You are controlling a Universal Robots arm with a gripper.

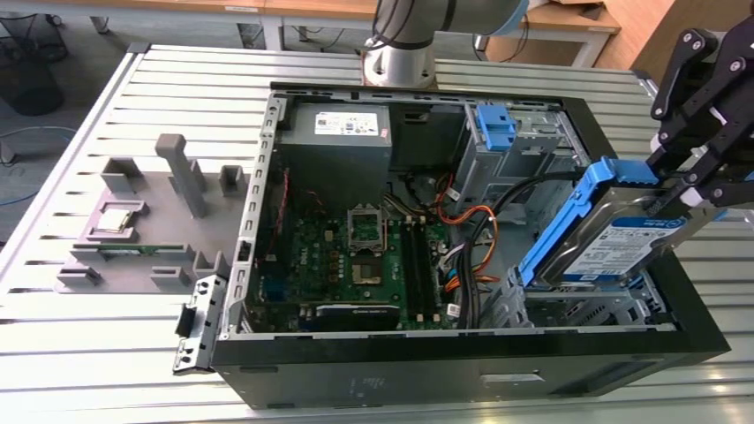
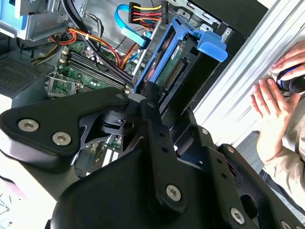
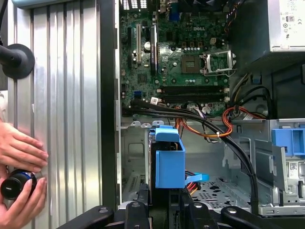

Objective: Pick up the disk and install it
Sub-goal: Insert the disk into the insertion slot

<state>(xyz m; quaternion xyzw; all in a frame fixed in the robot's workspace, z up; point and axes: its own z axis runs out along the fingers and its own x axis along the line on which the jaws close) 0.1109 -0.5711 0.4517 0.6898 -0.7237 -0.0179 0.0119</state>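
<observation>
The flat rectangular silver metal hard disk [image 1: 622,240], with a white-and-blue label and a blue plastic rail bracket around it, is held tilted over the corner of the open black computer case [image 1: 471,352] at the exterior view's right. Its lower end is dipped into the grey metal drive bay [image 1: 595,305]; whether it touches the bay cannot be told. The disk's upper end is clamped between the fingers of the black gripper [image 1: 689,193], which are drawn in narrow against the disk. In the second wrist view the disk [image 2: 174,67] is seen edge-on just ahead of the gripper [image 2: 150,102].

Beside the bay, orange and black cables [image 1: 478,225] are draped over the green motherboard [image 1: 342,265]. The case is laid on a slatted aluminium table [image 1: 177,88], where a grey plastic fixture [image 1: 154,221] is set right beside the case. In the first wrist view a person's hands [image 3: 19,152] are wrapped around a small black cylinder [image 3: 16,185] over the table.
</observation>
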